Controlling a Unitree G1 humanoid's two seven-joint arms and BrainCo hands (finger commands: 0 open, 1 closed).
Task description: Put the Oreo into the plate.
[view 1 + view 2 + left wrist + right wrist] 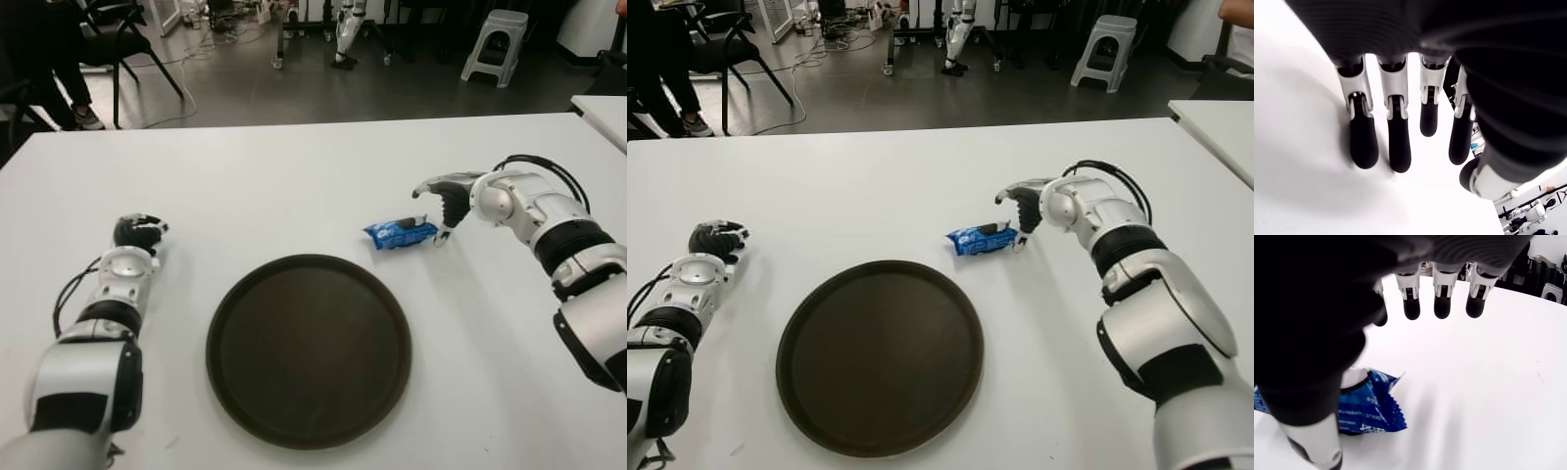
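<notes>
Blue foil marked the Oreo [400,233], a small sealed packet lying flat on the white worktop [294,186], just beyond the far right edge of the plate [309,350] and apart from its rim. Its long axis ran nearly straight across the worktop from the robot's left to its right, with the right end tipped slightly farther away; that end pointed toward the right hand [443,201], and the crimped left end pointed toward the middle of the worktop. White lettering and a dark cookie picture showed on its top face.

The right hand hovered at the packet's right end, palm down, reaching in from the right side. In the right wrist view its fingers [1443,304] hung straight and spread above bare worktop, while the thumb [1312,431] stood close beside the packet [1369,406]; nothing was closed around the wrapper, so the hand was open and empty. Whether the thumb tip touched the foil could not be told.

The plate was a round, dark brown tray with a low rim, sitting near the front centre of the worktop and holding nothing.

The left hand [137,233] showed on the left of the plate, well apart from it. Its own wrist view showed the fingers [1362,144] extended and relaxed over the white surface, gripping nothing.
</notes>
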